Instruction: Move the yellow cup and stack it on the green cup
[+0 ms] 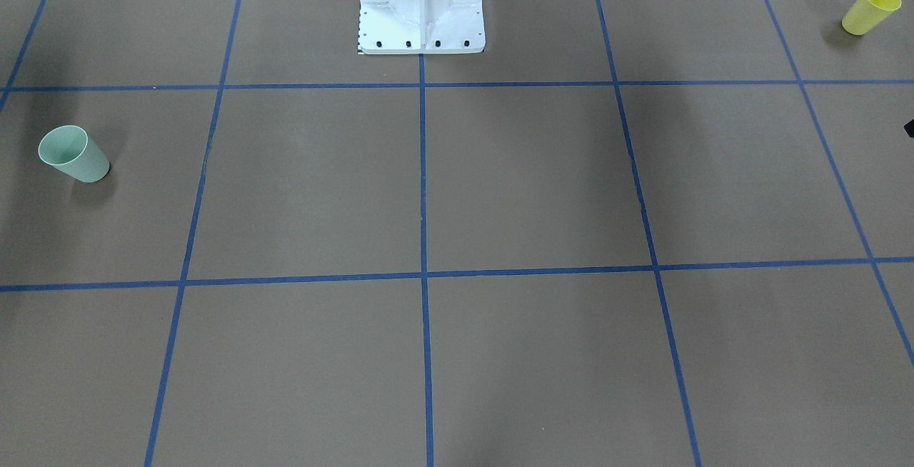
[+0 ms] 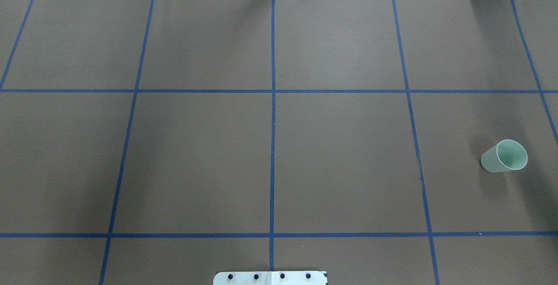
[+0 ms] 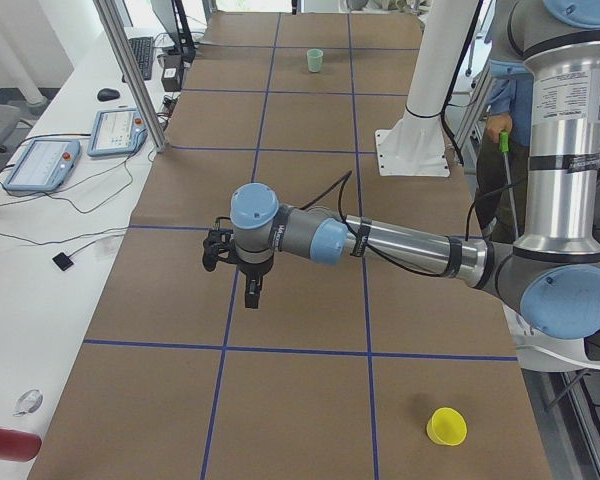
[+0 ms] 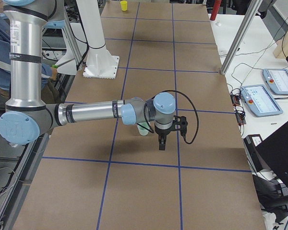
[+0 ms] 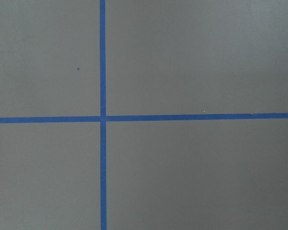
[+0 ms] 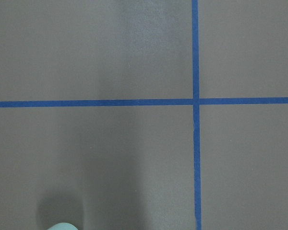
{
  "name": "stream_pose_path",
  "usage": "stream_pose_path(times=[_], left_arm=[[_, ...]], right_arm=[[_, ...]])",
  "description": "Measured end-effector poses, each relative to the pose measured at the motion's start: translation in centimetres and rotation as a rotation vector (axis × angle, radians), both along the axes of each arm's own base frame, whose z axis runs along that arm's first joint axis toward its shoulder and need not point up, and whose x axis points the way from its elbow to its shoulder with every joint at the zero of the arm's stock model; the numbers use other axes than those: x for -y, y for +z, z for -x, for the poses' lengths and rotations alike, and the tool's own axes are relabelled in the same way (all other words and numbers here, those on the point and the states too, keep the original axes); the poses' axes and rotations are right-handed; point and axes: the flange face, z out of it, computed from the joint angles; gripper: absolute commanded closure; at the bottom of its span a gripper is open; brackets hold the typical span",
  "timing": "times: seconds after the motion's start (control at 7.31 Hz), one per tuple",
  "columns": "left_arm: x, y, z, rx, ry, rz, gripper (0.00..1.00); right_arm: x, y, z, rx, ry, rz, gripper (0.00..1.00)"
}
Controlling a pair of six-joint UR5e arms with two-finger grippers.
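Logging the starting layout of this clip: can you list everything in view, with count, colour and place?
yellow cup: one, bright yellow, upright at the table's end on the robot's left.
green cup: one, pale mint, upright near the table's end on the robot's right.
table cover: one, brown, across the whole table.
tape lines: several, blue, forming a grid on the cover.
pedestal base: one, white, bolted at the robot's edge, mid-table.
teach pendants: two, grey, on the white side bench.
left gripper: one, black, above the table on the robot's left half; open or shut cannot be told.
right gripper: one, black, above the table near the green cup; open or shut cannot be told.
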Motion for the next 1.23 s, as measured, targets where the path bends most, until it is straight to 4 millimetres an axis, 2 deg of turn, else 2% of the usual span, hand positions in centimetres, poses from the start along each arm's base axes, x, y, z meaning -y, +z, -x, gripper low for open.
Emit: stream_pose_path(times=[0.55, 0.82, 0.96, 1.23], left_arm=[[-0.6, 0.4, 0.1, -0.004, -0.005, 0.014, 0.00], [-2.7, 1.1, 0.2, -0.008, -0.012, 0.039, 0.00], [-3.7, 1.5, 0.3, -0.013, -0.041, 0.084, 0.00], [-4.2, 1.8, -0.2, -0.019, -0.192, 0.256, 0.00]], right_arm=[[-0.8, 1.0, -0.1, 0.000, 0.000, 0.020, 0.00], [-0.9, 1.3, -0.1, 0.000, -0.001, 0.025, 0.00], [-0.9, 1.4, -0.1, 0.000, -0.003, 0.025, 0.00], [-0.8, 1.6, 0.1, 0.012, -0.007, 0.032, 0.00]])
